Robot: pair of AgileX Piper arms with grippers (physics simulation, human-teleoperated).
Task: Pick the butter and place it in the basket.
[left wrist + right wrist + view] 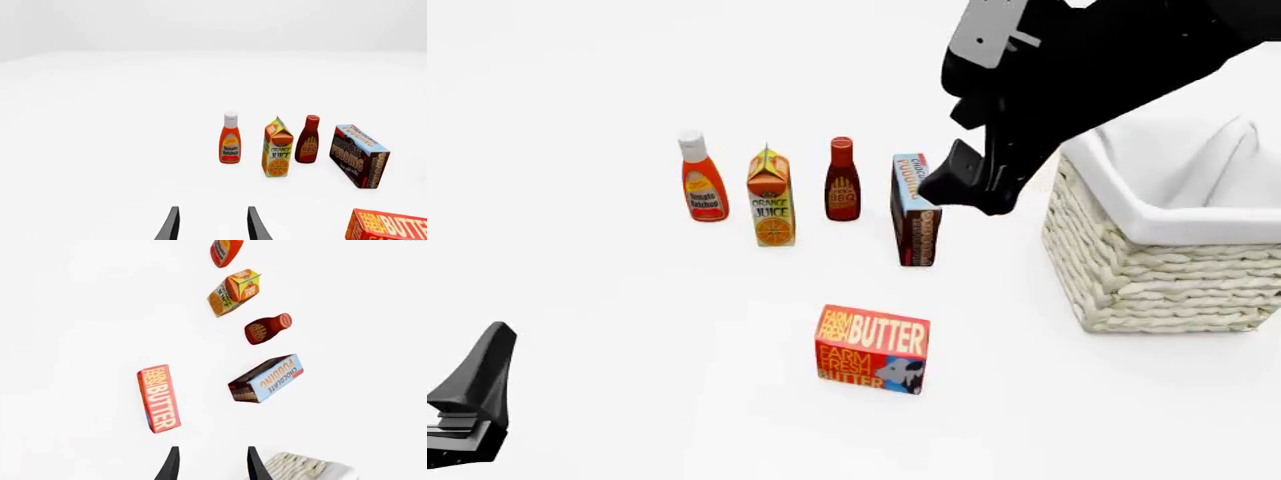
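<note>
We find the butter (873,349) — a red-orange rectangular carton with yellow lettering and a blue cow patch — standing alone on the white bench (627,320), nearer to us than the row of groceries and well apart from everything else. Its long axis runs across the front view, lettered face toward the arms.

The right claw (972,178) hangs high above the bench, over the gap between the brown-and-blue chocolate pudding box (916,208) and the large cream-white woven wicker basket (1148,270) with its white cloth liner. From there the butter lies nearer to the arms' side and a little to the left, and lower down. In the right wrist view the two dark fingertips stand apart with nothing between them, and the butter sits ahead of them, slightly off to one side, its length running nearly along the fingers' line.

The left claw (474,395) waits low at the near left corner — also open and empty, with the butter off to its right. We judge the right arm better placed, since the basket is on its side.
</note>
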